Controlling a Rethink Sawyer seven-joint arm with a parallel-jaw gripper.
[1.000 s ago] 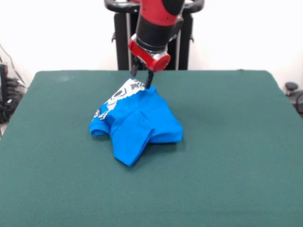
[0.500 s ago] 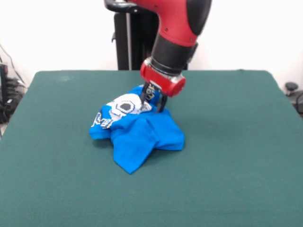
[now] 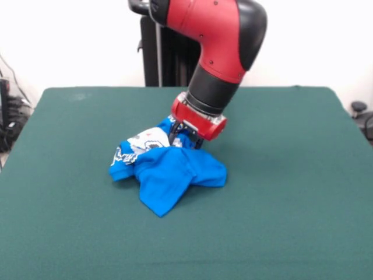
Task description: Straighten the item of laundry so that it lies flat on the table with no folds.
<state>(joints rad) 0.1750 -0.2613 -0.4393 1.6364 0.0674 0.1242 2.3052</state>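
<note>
The item of laundry (image 3: 169, 172), a bright blue T-shirt, lies crumpled in a heap near the middle of the table (image 3: 291, 192). Part of its white print (image 3: 143, 143) shows on the heap's left side, and a blue flap points toward the near edge. The gripper (image 3: 185, 140) has come down onto the top of the heap at its far side. Its tips are sunk into the bunched cloth and are wide open. The red and black arm slants in from above.
The robot's black pedestal (image 3: 169, 58) stands behind the far table edge. Dark cables and equipment (image 3: 9, 116) sit off the left edge, and a small dark object (image 3: 361, 114) off the right edge.
The gripper has moved right and toward the near edge, dropping lower and pushing the raised printed part of the shirt with it. That part is now folded down over the heap, so less print shows.
</note>
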